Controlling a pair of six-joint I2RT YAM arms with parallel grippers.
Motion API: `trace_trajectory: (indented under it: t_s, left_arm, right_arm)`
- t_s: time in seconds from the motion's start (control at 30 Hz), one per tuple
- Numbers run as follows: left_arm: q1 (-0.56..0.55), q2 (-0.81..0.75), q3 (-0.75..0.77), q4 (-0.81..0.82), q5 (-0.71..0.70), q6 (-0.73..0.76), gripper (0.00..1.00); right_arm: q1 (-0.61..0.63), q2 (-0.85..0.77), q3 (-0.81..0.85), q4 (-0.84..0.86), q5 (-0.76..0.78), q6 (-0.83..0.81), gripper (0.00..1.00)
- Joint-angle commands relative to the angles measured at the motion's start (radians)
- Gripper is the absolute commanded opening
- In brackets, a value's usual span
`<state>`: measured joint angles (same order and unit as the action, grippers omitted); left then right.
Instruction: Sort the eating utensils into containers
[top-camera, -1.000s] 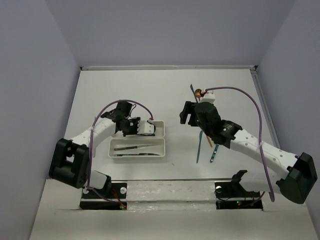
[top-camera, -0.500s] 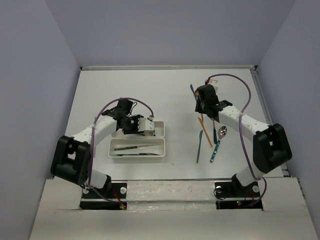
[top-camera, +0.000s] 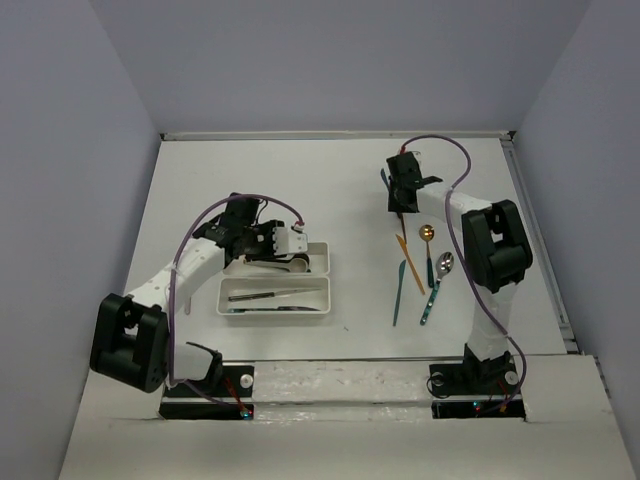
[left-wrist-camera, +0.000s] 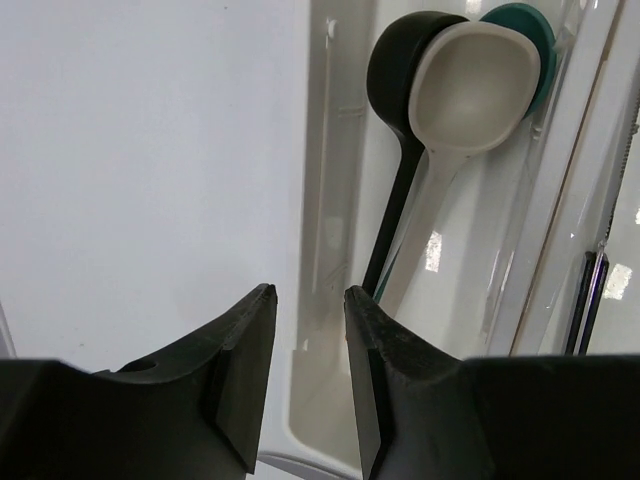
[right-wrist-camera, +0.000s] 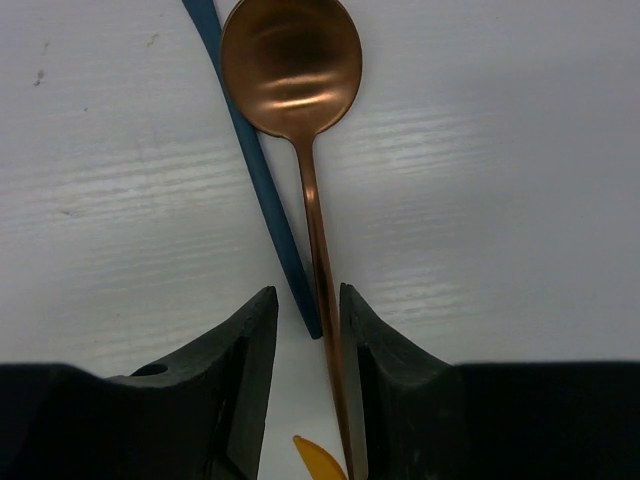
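– While the left hand (left-wrist-camera: 308, 292) hangs over the far tray's (left-wrist-camera: 322, 200) 9 o'clock wall, what's it gripping?
– Nothing. Fingers are slightly apart. Black spoon (left-wrist-camera: 398, 70), cream spoon (left-wrist-camera: 470, 90) and teal spoon (left-wrist-camera: 532, 35) lie in that tray, bowls at 12.
– Right hand (right-wrist-camera: 306, 295)?
– Over the worktop (right-wrist-camera: 500, 200), fingers slightly apart, straddling the copper spoon (right-wrist-camera: 290, 65) handle, not clamped. Bowl at 12. Dark blue knife (right-wrist-camera: 255, 170) sits at its 9 o'clock, touching it, tip in the gap.
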<state>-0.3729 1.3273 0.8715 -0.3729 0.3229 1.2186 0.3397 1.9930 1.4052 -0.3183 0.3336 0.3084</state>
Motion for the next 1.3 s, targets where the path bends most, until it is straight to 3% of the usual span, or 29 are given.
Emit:
trace_trajectory:
  t_s: [0.0,0.57,1.0,1.13,1.17,1.27]
  left_arm:
    - [0.003,-0.071,-0.032,0.051,0.007,-0.022,0.46]
    - [0.003,-0.071,-0.088,0.1,0.015,-0.037,0.47]
    - [0.003,-0.065,-0.098,0.106,0.001,-0.036,0.47]
    - [0.003,-0.066,-0.1,0.106,0.001,-0.037,0.47]
    - [0.003,-0.068,-0.1,0.104,-0.001,-0.037,0.47]
    - [0.003,-0.068,-0.103,0.103,-0.01,-0.034,0.47]
  right_arm:
    - [-0.011,0.029,0.09,-0.016,0.038,-0.031,0.37]
    - [-0.041,0.125,0.152,-0.016,0.018,-0.032,0.28]
    - [-0.041,0.044,0.12,-0.016,0.001,-0.057,0.39]
    - [-0.05,0.055,0.117,-0.016,0.027,-0.052,0.34]
    - [-0.05,0.053,0.114,-0.016,0.028,-0.049,0.28]
    - [-0.05,0.041,0.112,-0.016,0.033,-0.034,0.28]
